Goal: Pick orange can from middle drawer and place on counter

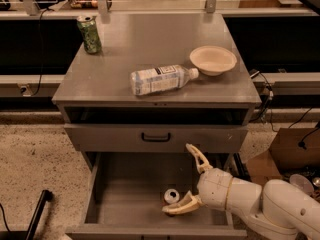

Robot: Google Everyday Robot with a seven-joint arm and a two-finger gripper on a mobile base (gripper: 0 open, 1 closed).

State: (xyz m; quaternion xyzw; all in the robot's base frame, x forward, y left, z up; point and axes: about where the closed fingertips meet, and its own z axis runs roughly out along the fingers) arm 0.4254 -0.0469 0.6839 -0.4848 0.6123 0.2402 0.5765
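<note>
We bring our gripper, jaws spread wide, beside the orange can | can in middle drawer, under the counter front edge | grasp, lift, placing remain

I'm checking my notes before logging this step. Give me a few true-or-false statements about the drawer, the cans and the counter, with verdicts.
1. The orange can sits in the open middle drawer. True.
2. The claw is shut on the can. False: it is open, down in the drawer beside the can.
3. The plastic bottle stands upright on the counter. False: it lies on its side.
4. A green can stands upright on the counter. True.
</note>
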